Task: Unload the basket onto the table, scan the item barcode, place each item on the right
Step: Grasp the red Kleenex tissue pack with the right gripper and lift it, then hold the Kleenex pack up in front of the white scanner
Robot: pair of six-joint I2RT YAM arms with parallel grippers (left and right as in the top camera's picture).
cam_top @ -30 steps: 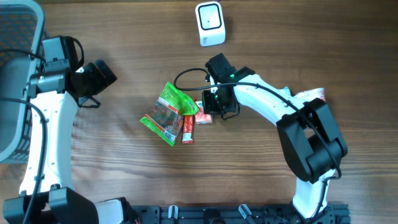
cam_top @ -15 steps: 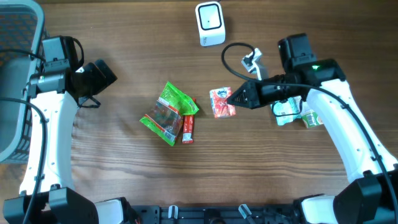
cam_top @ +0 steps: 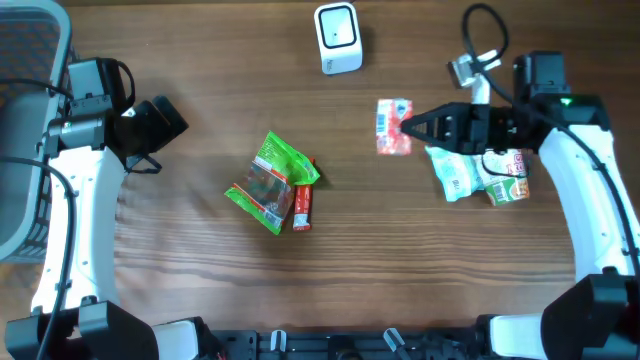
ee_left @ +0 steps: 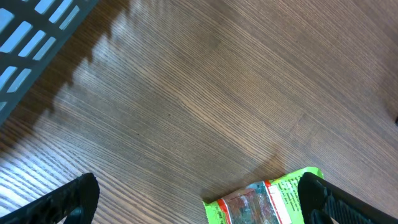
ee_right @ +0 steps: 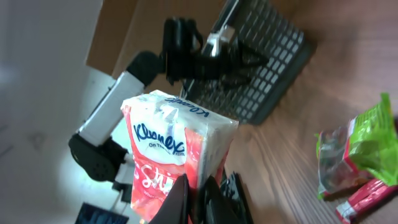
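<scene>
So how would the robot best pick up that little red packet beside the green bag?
Likely from straight above, pinching the red stick packet across its narrow width at the end nearer the robot. It lies flat, and the green snack bag crowds its far end.

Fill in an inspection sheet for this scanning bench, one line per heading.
Surface: wooden table, nothing spilled.
Job's things: tissue pack held up in the air, apart from the white scanner.
Clutter: green snack bag touching a red stick; white-green packets under the right arm.
Grippers: left gripper open, empty; right gripper shut on the tissue pack.
Cables: black cable looping above the right wrist.
Surroundings: grey basket at the left edge.
</scene>
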